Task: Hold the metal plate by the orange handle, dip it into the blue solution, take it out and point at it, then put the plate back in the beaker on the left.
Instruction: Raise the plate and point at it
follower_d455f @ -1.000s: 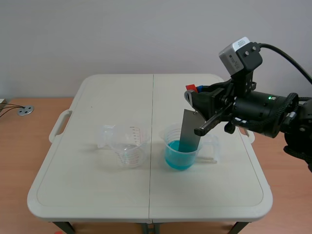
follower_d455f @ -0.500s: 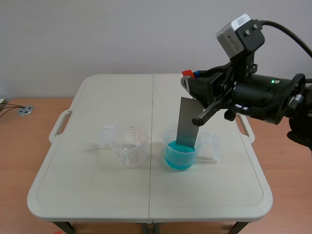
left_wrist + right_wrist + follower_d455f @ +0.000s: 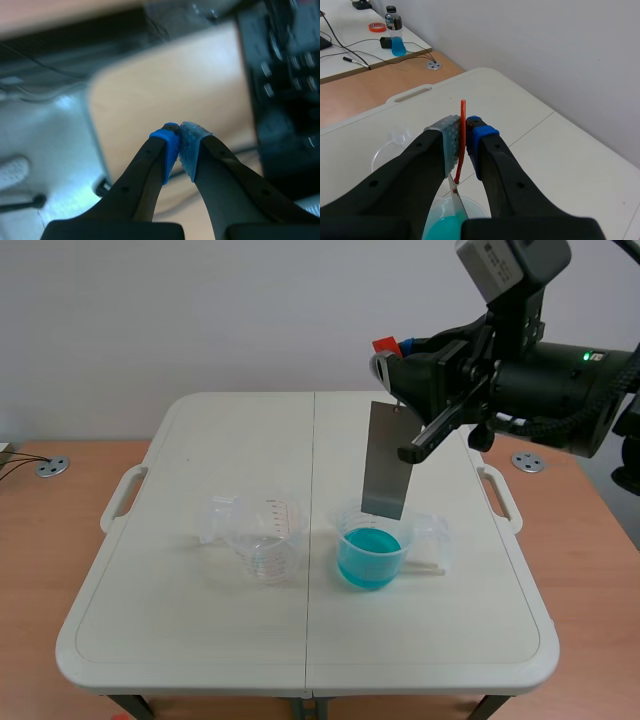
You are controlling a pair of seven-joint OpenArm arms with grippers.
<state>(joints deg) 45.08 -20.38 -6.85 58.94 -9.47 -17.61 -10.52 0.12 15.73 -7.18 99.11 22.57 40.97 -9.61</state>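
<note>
Right arm comes in from the right, raised above the table point(image 3: 200, 620). Right gripper point(image 3: 392, 348) is clamped on the orange handle point(image 3: 383, 344); in the right wrist view the handle point(image 3: 463, 135) stands as a thin upright strip pinched between the two pads.

Metal plate point(image 3: 387, 460) hangs from the handle, slightly tilted, over the beaker point(image 3: 372, 545) holding the blue solution point(image 3: 368, 558). Its lower edge is out of the liquid, about level with the rim (inside or just above it, I cannot tell).

Empty clear beaker point(image 3: 262, 535) stands to the left of the blue one, near but apart.

Left gripper point(image 3: 179, 135) appears only in its own wrist view: pads pressed together, nothing between them, with blurred surroundings beyond.
</note>
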